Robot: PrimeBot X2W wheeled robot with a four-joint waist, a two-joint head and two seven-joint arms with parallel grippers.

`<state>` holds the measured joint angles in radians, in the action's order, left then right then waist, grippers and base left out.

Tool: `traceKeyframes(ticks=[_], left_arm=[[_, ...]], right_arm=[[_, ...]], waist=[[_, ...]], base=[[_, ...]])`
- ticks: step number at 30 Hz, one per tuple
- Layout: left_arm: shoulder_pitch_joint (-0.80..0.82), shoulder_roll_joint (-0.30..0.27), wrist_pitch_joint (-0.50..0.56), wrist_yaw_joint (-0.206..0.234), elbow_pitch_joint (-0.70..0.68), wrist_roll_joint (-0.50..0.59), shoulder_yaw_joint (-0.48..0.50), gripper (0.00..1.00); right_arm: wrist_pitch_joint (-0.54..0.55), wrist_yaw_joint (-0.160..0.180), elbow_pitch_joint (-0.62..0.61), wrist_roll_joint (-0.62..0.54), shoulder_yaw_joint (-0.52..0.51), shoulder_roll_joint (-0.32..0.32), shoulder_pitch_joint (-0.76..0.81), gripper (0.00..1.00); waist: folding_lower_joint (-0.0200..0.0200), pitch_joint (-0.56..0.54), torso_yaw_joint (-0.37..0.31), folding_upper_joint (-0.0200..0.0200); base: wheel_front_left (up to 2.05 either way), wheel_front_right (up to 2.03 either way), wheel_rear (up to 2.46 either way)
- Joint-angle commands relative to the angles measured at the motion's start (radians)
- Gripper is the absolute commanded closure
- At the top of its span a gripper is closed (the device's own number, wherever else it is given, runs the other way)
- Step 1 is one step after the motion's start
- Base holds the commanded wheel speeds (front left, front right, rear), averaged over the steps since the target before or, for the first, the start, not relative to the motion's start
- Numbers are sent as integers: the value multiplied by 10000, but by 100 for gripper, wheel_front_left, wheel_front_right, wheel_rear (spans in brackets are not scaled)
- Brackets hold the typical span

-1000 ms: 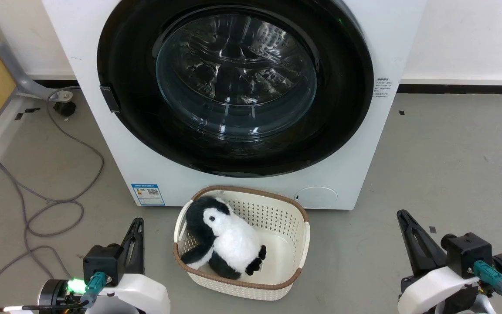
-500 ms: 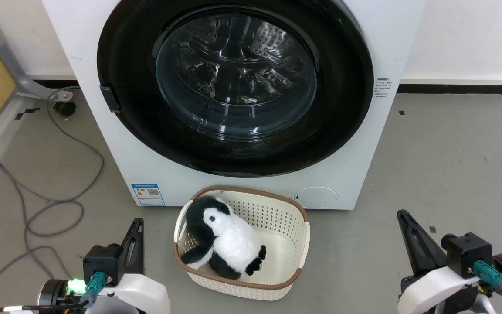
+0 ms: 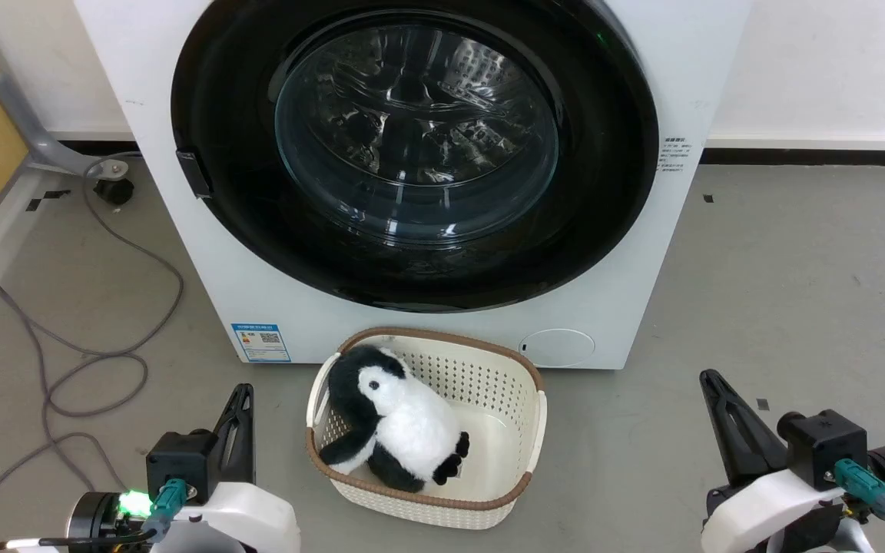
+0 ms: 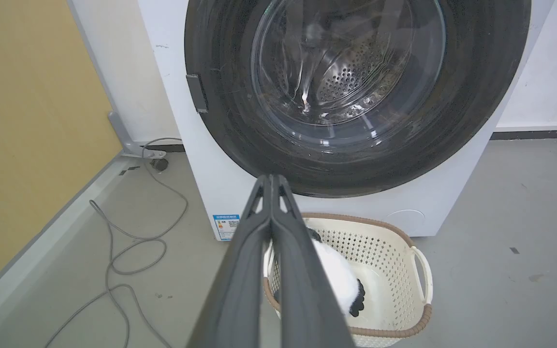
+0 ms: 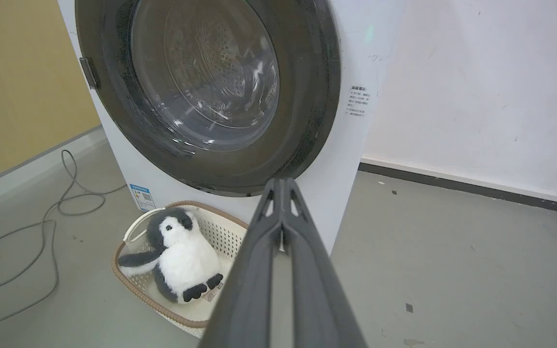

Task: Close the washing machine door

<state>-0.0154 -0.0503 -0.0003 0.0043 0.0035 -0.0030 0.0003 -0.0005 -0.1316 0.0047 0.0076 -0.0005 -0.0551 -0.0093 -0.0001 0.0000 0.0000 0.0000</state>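
Unchanged since before, washing machine door (image 3: 415,146) shut flush, penguin (image 3: 404,422) in basket (image 3: 488,376).

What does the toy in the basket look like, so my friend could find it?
Find the big white washing machine with its round black door. On the floor right before it sits a cream basket with a brown rim. Inside sits a plush penguin, black-and-white and furry, the only soft thing there.

Probably a test room rather than a home: white washing machine (image 3: 611,307) on bare grey floor (image 3: 796,292), loose cable (image 3: 180,288) trailing, plain white wall (image 3: 834,69) behind.
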Motion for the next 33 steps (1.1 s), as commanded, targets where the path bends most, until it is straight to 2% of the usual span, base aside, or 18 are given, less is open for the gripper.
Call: traceKeyframes(ticks=[1, 33], left_arm=[[154, 1, 3, -43, -35, 30, -3, 100], [154, 1, 3, -43, -35, 30, -3, 100]], right_arm=[[5, 9, -47, -76, 5, 49, 93, 100], [5, 9, -47, -76, 5, 49, 93, 100]], waist=[[1, 0, 0, 0], [1, 0, 0, 0]], base=[[0, 0, 0], [0, 0, 0]])
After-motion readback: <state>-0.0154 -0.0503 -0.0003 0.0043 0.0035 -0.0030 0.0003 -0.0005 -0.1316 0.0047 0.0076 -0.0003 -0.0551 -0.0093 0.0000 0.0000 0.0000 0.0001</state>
